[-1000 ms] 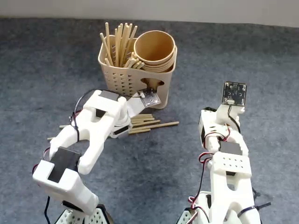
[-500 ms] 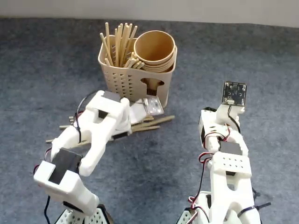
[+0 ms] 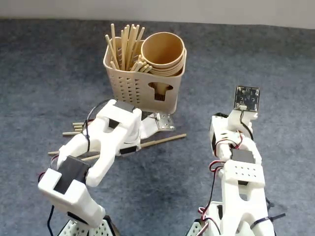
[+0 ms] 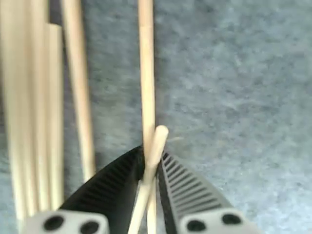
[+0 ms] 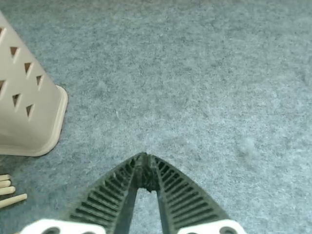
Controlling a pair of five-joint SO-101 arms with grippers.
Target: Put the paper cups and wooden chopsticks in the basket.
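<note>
The beige perforated basket (image 3: 129,86) holds stacked paper cups (image 3: 163,50) and a bunch of upright wooden chopsticks (image 3: 125,43). My left gripper (image 4: 152,152) is down at the carpet in front of the basket, shut on a wooden chopstick (image 4: 151,161) that crosses a second one (image 4: 146,73) between the fingers. In the high view a chopstick (image 3: 166,139) sticks out from under the left arm toward the right. More loose chopsticks (image 4: 34,112) lie beside the left gripper. My right gripper (image 5: 146,170) is shut and holds nothing, low over bare carpet beside the basket's corner (image 5: 29,107).
Grey carpet covers the table. A few chopstick ends (image 3: 75,129) show left of the left arm, and some chopstick tips (image 5: 9,192) lie by the basket's foot. The right arm (image 3: 238,162) stands at the near right, with open carpet around it.
The left arm has turned a little and moved slightly away from the basket. The bundle of chopsticks under it has been shifted and spread, and one now points out at an angle.
</note>
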